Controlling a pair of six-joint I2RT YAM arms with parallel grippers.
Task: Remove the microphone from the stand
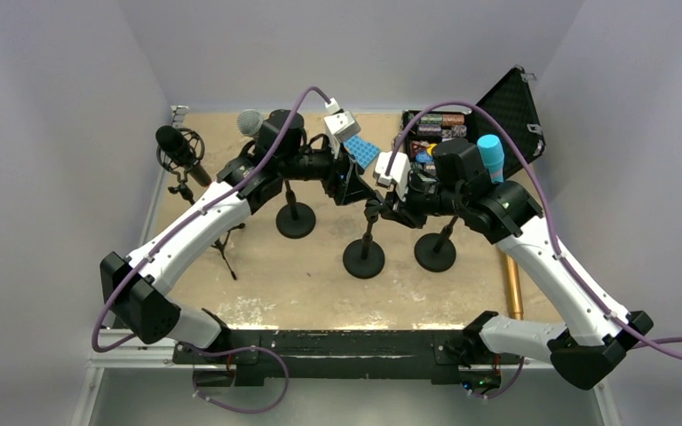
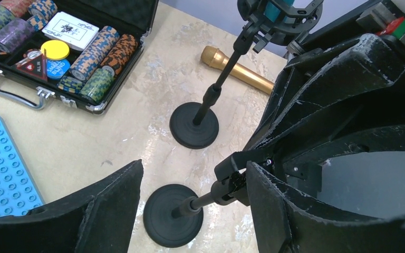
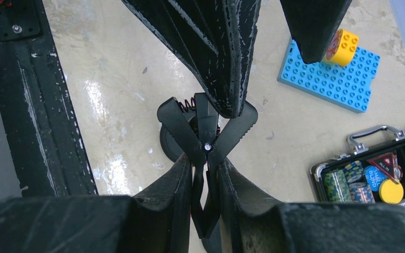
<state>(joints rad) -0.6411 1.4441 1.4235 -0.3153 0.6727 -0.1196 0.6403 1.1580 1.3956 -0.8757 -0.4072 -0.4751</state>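
The right pincer (image 3: 206, 158) is squeezing the handles of the clip (image 3: 206, 129) on the middle stand (image 1: 364, 257), and the clip's mouth is gaping empty. The left pincer (image 2: 192, 167) is hovering alongside, spread wide. The gold microphone (image 2: 240, 71) is lying on the bench (image 2: 153, 68), at the right. Squeezing squarely should be guarding against tipping the stand.

Pale walls around a worn tan tabletop

Plain lavender-white walls (image 1: 53, 71) rise at nine, twelve and three o'clock around the scuffed beige table (image 1: 302, 284). Light glares off its surface towards six o'clock, where a black ledge (image 1: 364, 404) lies.
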